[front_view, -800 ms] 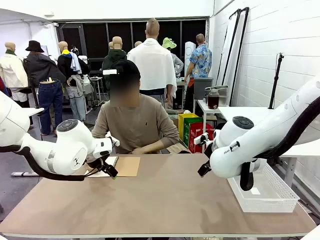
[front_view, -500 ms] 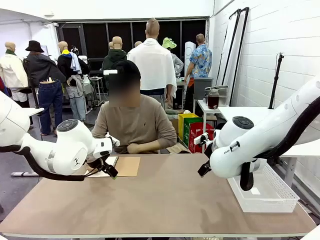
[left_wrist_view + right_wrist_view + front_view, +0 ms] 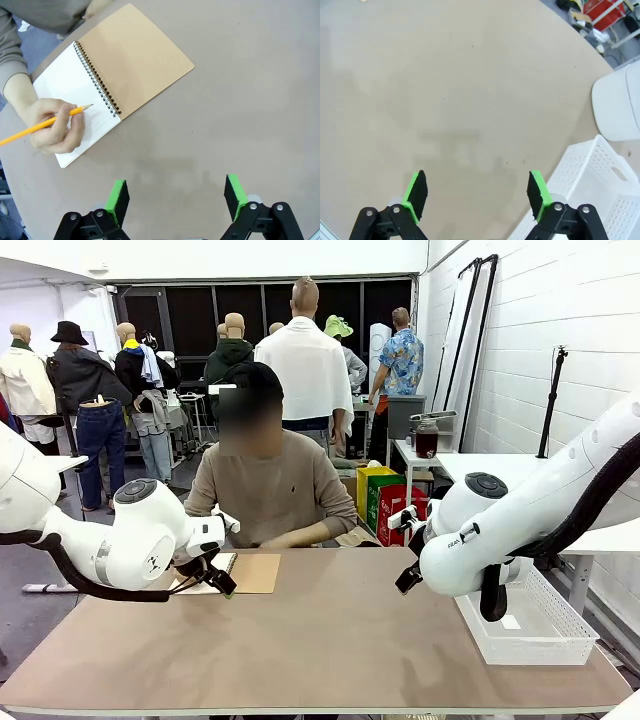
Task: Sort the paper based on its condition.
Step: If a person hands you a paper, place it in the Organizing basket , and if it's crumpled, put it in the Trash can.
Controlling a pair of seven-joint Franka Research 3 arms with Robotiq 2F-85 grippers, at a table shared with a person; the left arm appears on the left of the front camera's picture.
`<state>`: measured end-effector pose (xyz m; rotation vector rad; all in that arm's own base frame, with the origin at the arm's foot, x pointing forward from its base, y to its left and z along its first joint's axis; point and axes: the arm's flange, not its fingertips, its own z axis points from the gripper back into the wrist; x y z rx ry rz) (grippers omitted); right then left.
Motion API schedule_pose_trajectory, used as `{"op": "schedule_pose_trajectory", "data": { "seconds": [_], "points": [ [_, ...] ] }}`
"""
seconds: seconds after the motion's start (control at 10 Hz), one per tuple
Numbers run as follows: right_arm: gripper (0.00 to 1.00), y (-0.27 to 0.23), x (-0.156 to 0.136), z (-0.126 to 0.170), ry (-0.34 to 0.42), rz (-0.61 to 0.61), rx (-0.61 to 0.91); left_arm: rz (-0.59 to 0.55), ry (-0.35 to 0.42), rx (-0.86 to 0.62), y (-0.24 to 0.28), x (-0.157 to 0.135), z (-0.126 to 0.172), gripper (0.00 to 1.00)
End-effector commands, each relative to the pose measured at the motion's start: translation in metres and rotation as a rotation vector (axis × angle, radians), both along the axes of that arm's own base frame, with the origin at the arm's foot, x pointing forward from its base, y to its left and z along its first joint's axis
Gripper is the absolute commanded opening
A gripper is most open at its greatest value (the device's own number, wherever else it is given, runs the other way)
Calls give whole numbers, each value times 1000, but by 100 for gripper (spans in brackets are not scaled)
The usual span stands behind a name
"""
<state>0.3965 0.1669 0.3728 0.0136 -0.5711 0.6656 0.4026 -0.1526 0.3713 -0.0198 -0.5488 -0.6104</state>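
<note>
Brown worktop (image 3: 330, 660) is shared with a person seated at its far side, where an open spiral notebook (image 3: 135, 60) is laid. Paper (image 3: 67, 92) is seen as the white page bound in that notebook, and it is being written on with a pencil (image 3: 45, 122) held in the person's hand (image 3: 52, 127). The left tool (image 3: 176, 195) is held released above bare surface just beside the notebook, on the robot's side of it. The right tool (image 3: 476, 192) is likewise spread wide and empty, well apart from the notebook, with a white basket (image 3: 580, 170) beside it. Trouble is judged likely if the left tool is lowered while the hand rests on the page, since the hand could be struck. A thin sheet lying flat could also be creased or missed, and its condition spoiled before sorting.
</note>
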Motion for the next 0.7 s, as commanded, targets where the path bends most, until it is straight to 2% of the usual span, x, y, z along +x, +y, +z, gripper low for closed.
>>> {"op": "schedule_pose_trajectory", "data": {
  "seconds": [0.0, 0.6],
  "points": [
    [100, -1, 1, 0, 0, -4, 2, 3, 0, -2, 1, 0, 0, 100],
    [100, 0, 0, 0, 0, 0, 0, 11, 1, 1, 0, 0, 2, 100]
  ]
}}
